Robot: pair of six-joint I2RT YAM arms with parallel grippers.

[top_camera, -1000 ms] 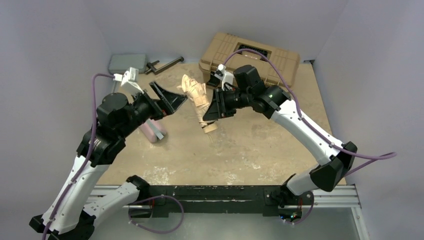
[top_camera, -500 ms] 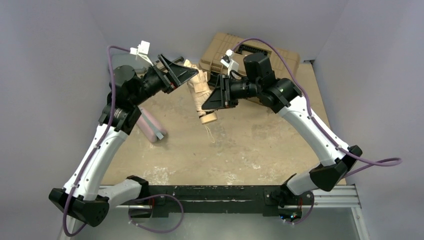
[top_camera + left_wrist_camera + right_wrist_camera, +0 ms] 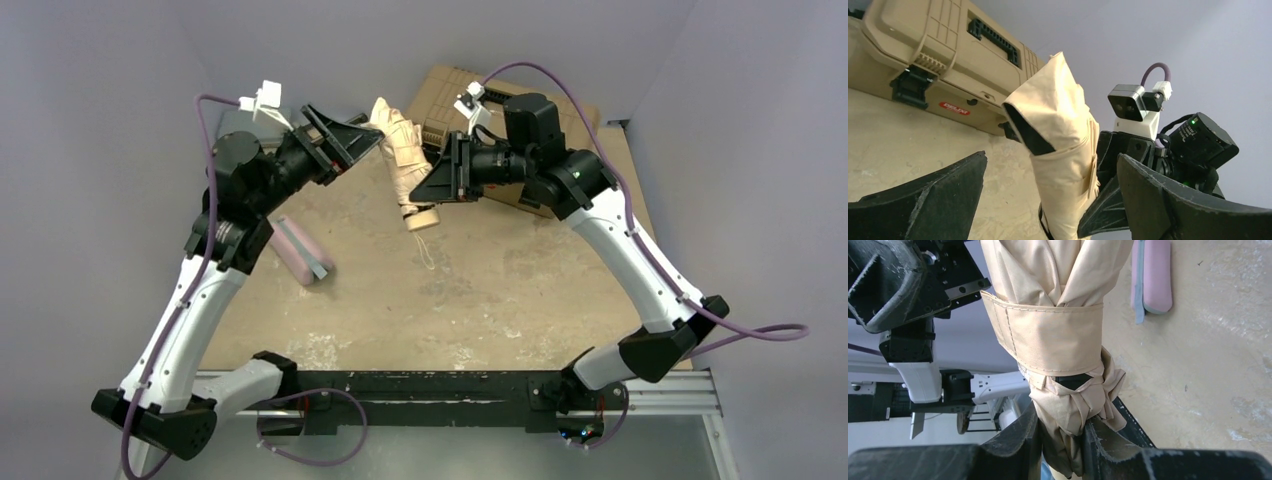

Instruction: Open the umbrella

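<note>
The umbrella (image 3: 404, 158) is folded, beige-tan, bound by a fabric strap, and held up off the table, tilted, with its cream knob handle (image 3: 421, 218) at the lower end. My right gripper (image 3: 428, 186) is shut on its bunched fabric just above the handle, as the right wrist view (image 3: 1062, 422) shows around the umbrella (image 3: 1048, 335). My left gripper (image 3: 362, 140) is open at the umbrella's upper end. In the left wrist view (image 3: 1052, 160) the umbrella (image 3: 1063, 145) stands between the spread fingers, touching neither.
The tan toolbox (image 3: 562, 112) stands at the back behind the right arm and also shows in the left wrist view (image 3: 938, 55). A pink pouch (image 3: 300, 250) lies on the table under the left arm and shows in the right wrist view (image 3: 1155, 275).
My right gripper has lifted the umbrella higher and toward the back. My left arm has risen and swung its open gripper up to the umbrella's upper end.
</note>
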